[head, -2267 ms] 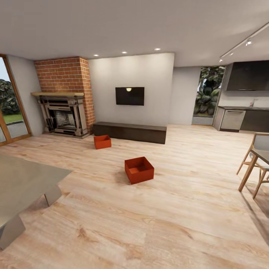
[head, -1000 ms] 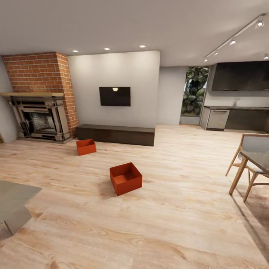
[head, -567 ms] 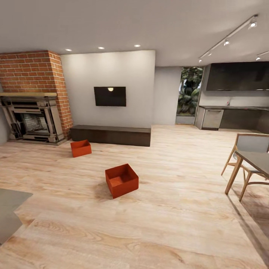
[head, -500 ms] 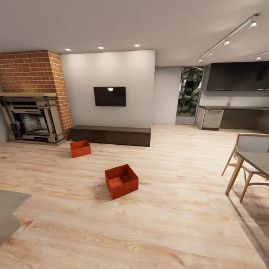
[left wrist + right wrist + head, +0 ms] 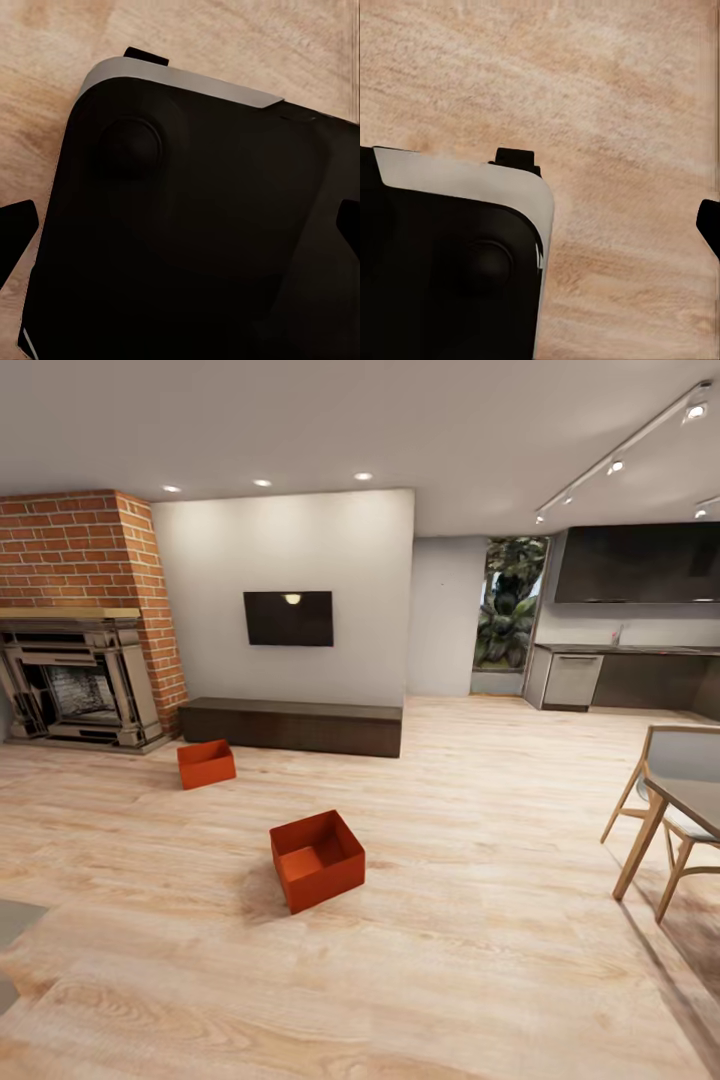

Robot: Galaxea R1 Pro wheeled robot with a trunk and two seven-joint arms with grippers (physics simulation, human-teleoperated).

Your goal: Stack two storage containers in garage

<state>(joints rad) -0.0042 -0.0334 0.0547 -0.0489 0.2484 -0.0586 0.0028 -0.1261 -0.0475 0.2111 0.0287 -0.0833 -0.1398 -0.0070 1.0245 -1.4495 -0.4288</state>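
You're rolling in and swinging the view across the living room; over the last couple of seconds the fireplace (image 5: 75, 678) and brick chimney (image 5: 95, 550) have slid toward the left edge while the kitchen counter (image 5: 625, 680) opens up on the right, and that's the camera turning, not the furniture; the nearer storage container (image 5: 316, 860) now sits larger and lower in the head view, open side up on the wood plank floor (image 5: 480, 960), so you're closing on it; the farther storage container (image 5: 206, 763) rests just in front of the long dark bench (image 5: 290, 725), below the wall TV (image 5: 288, 618), well apart from the first; neither box has been touched, so I judge you're at the approach stage with both pickups and the whole garage leg ahead; the dining chair (image 5: 665, 780) edges in at the right, worth minding as you turn; both wrist cameras look down past the dark base onto planks, with only slivers of black at the edges, so I can't tell whether either gripper is apart or together.
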